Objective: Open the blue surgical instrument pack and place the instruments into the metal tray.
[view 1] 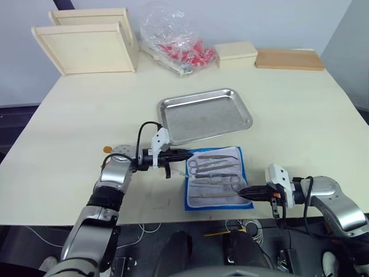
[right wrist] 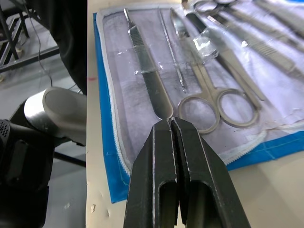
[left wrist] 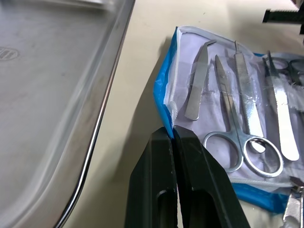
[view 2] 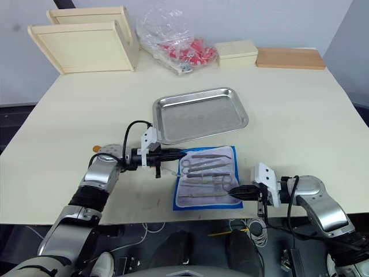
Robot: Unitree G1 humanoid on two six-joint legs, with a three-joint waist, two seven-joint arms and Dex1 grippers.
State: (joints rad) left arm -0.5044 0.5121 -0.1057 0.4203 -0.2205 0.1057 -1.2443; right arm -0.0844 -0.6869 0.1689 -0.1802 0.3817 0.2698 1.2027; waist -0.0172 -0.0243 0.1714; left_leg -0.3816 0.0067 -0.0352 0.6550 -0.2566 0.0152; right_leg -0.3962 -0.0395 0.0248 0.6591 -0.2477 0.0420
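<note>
the left gripper is clenched with its two black fingers pressed flat together, tips at the left edge of the blue surgical instrument pack; in the left wrist view the fingertips sit at the pouch's blue border and grey-white lining, and whether they pinch the fabric cannot be told. the right gripper is also clenched, fingers closed against each other with nothing clearly between them, its tips at the pack's right near edge, over the zip-trimmed rim beside a flat steel handle

the pack lies open and flat on the pale table, close to its near edge, just in front of the metal tray and separated from it by a narrow strip of bare tabletop. the instruments lie side by side under clear sleeves: ring-handled scissors, forceps and tweezers. the tray holds nothing, so its whole floor is open; a faint round stamp on its floor cannot be read

wooden trays and a crinkled clear bag of red items stand along the far edge, well apart from the grippers
</note>
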